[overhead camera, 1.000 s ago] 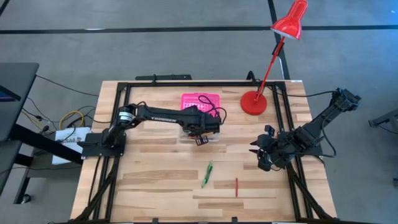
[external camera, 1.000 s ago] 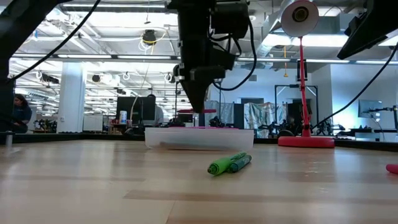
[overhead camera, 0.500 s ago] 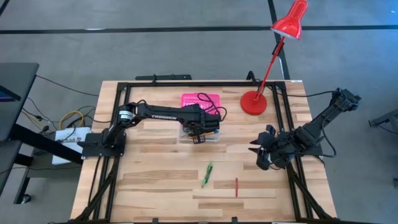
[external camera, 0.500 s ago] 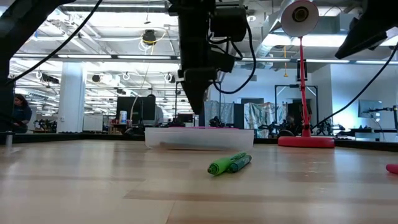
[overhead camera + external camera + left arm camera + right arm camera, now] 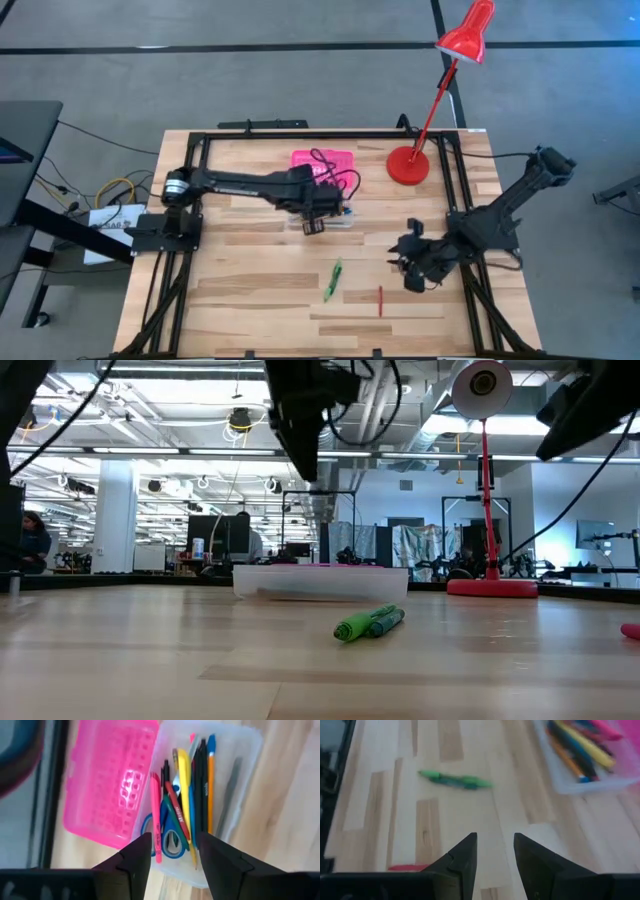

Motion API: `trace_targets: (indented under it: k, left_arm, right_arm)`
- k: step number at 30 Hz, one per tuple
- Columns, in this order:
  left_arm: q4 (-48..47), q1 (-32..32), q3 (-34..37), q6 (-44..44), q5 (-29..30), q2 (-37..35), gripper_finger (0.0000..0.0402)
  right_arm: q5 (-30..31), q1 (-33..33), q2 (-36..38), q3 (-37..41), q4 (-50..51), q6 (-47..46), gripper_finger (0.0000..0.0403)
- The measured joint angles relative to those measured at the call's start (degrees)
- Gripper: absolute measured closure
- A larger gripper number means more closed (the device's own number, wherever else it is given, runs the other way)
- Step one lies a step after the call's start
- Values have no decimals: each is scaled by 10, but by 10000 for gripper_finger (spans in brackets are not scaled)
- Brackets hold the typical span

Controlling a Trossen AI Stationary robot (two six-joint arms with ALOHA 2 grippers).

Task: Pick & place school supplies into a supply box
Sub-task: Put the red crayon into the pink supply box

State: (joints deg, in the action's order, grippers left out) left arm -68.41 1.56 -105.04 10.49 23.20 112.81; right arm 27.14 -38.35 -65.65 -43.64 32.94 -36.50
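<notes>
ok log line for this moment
left gripper: open above clear pencil case | right gripper: open | green marker, red pen: on table

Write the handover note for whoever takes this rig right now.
Left gripper: open, empty, above the box.
Right gripper: open, empty, over bare table on the right side, near the two loose items.
Box: lid open; pens, pencils and scissors already lie in the clear base.
Done: most supplies are boxed.
Left: green marker and red pen lie on the front of the table. Lid not shut.
</notes>
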Motion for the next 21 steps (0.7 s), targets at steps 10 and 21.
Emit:
trace_targets:
  k: [10, 21]
  left_arm:
    - [30, 77, 192, 164, 67, -102, 245]
    - [63, 200, 348, 432, 75, -158, 245]
  right_arm:
    - [-180, 10, -120, -23, -67, 196, 282]
    - [-198, 14, -220, -60, -66, 443, 282]
